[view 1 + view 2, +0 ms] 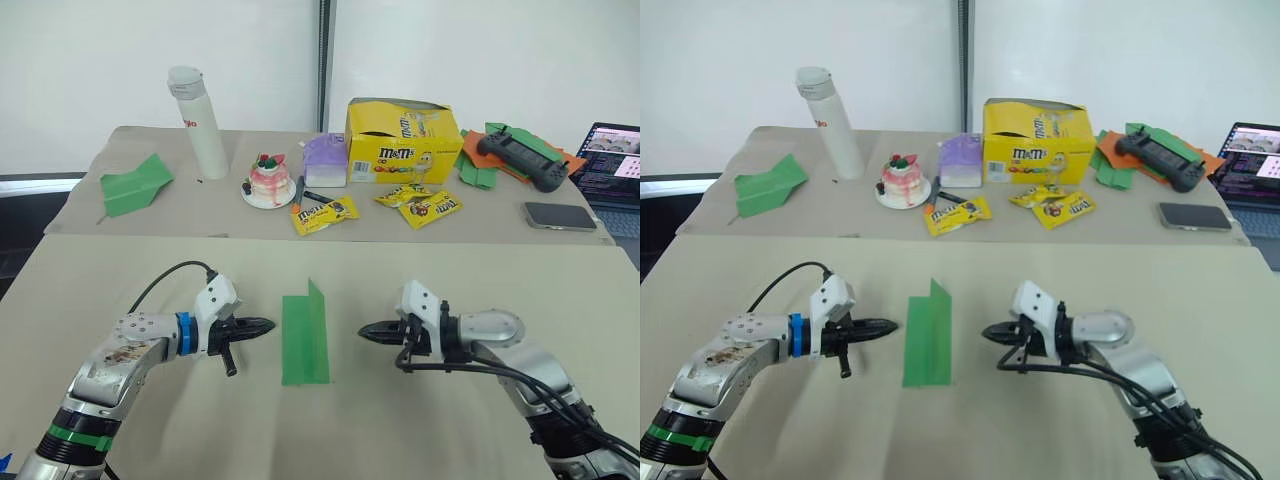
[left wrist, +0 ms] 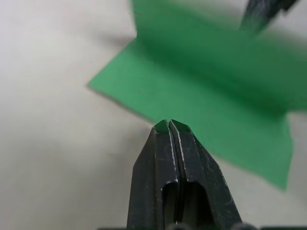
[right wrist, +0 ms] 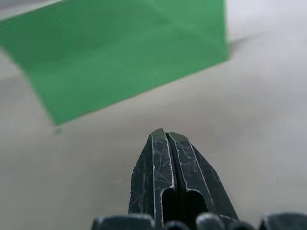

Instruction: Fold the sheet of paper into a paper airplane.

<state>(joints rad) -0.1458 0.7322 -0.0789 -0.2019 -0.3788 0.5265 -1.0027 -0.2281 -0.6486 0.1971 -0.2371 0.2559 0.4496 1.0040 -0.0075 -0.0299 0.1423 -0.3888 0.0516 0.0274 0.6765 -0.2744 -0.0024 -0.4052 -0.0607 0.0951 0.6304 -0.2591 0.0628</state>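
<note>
The sheet of paper (image 1: 305, 340) is located on the near tan table (image 1: 500, 290), between the two grippers and touching neither. It is folded lengthwise along a crease: the left half lies flat on the surface, while the right half stands up at a steep angle from the fold. The left gripper (image 1: 262, 325) is positioned just to the left of the sheet, its tip pointed toward the paper; in the left wrist view its two black fingers (image 2: 165, 158) are pressed together with nothing held between them. The right gripper (image 1: 368, 331) is positioned to the right of the sheet, a little farther off, also pointed toward it; in the right wrist view its fingers (image 3: 163, 163) are likewise closed tight and empty. On the far table, a second green paper plane (image 1: 135, 184) is placed at the left, next to a white bottle (image 1: 198, 122). A small cake on a plate (image 1: 270, 181), a purple box (image 1: 326, 159) and a yellow M&M's box (image 1: 400, 140) are set near the centre, with yellow candy packets (image 1: 325, 213) lying in front of them. A game controller (image 1: 522, 156) rests on a heap of green and orange paper (image 1: 478, 165) at the right, with a phone (image 1: 559, 215) and a laptop (image 1: 612, 160) nearby.
</note>
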